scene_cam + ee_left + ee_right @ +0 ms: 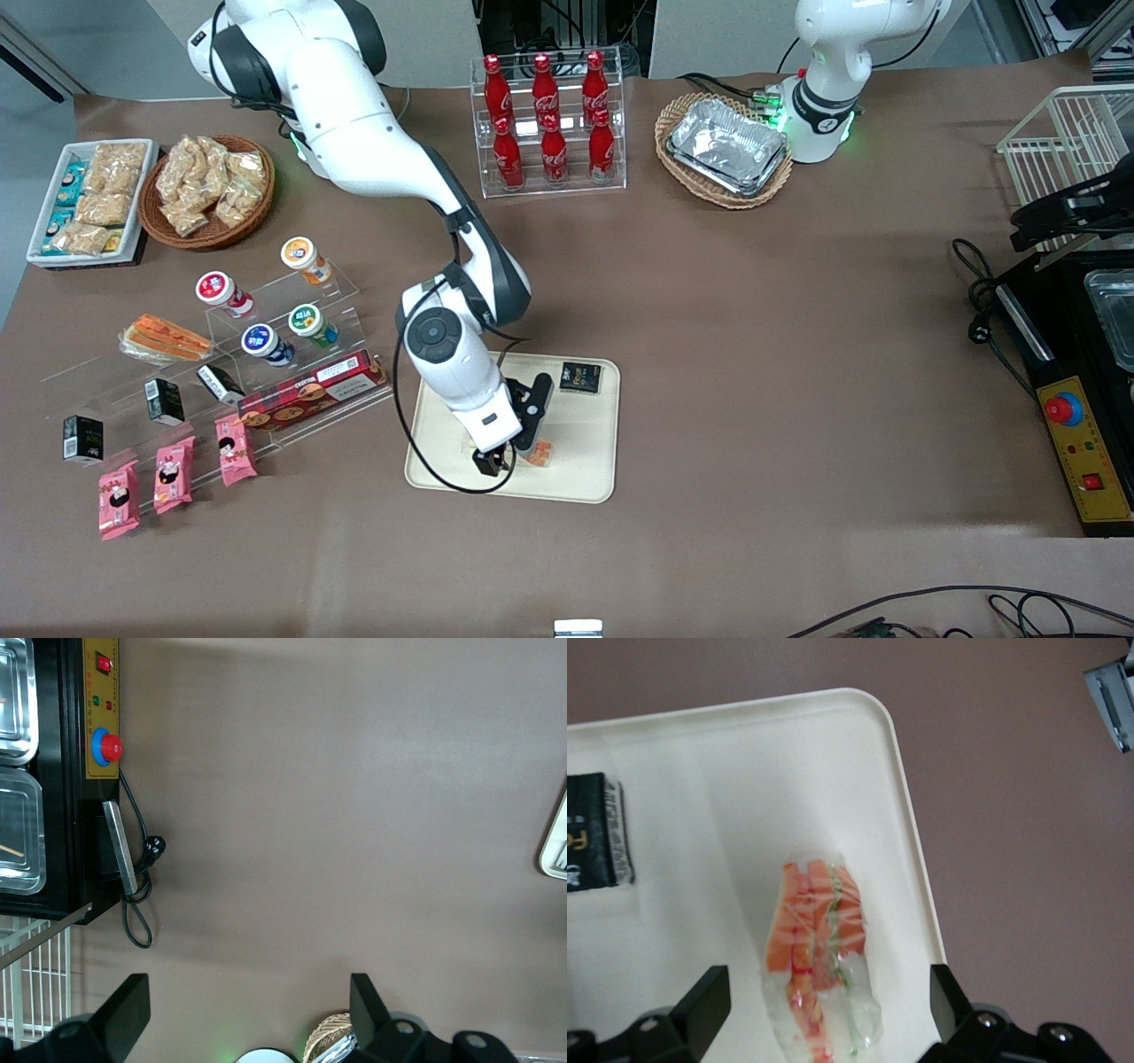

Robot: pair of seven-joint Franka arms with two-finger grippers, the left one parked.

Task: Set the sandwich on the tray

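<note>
The sandwich point(819, 948), a clear-wrapped wedge with orange-red and green filling, lies flat on the cream tray point(744, 771) near the tray's rim. My gripper point(824, 1010) is open and hangs just above it. Its two black fingers point(700, 1005) stand wide apart on either side of the sandwich without touching it. In the front view the gripper point(500, 459) is over the part of the tray point(585, 478) nearest the camera, and only a bit of the sandwich point(540, 452) shows beside it.
A black snack packet point(580, 378) lies on the tray, farther from the camera. A similar orange-striped wedge point(164, 337) sits on the acrylic shelf point(292, 390) with cups and snacks, toward the working arm's end. A cola bottle rack point(549, 124) and a basket of foil trays point(725, 149) stand farther back.
</note>
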